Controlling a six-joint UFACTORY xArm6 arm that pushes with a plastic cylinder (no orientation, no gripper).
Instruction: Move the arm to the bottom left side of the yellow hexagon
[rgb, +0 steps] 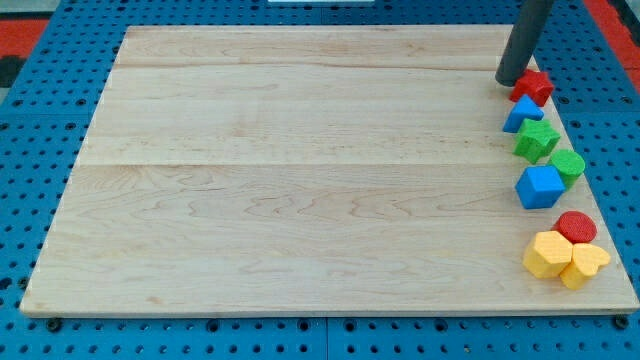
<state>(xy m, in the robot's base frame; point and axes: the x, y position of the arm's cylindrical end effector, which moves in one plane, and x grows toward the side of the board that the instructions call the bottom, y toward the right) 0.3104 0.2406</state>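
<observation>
The yellow hexagon (549, 254) lies at the view's bottom right, near the board's lower corner. A second yellow block (584, 265) touches its right side and a red round block (576, 227) sits just above them. My tip (509, 80) rests on the board at the view's top right, just left of a red star-like block (533, 87). The tip is far above the yellow hexagon, with the other blocks lined up between them.
Along the right edge, from top down, sit a blue block (522, 113), a green block (536, 140), a green round block (568, 165) and a blue cube (540, 186). The wooden board (300, 170) lies on a blue pegboard (30, 120).
</observation>
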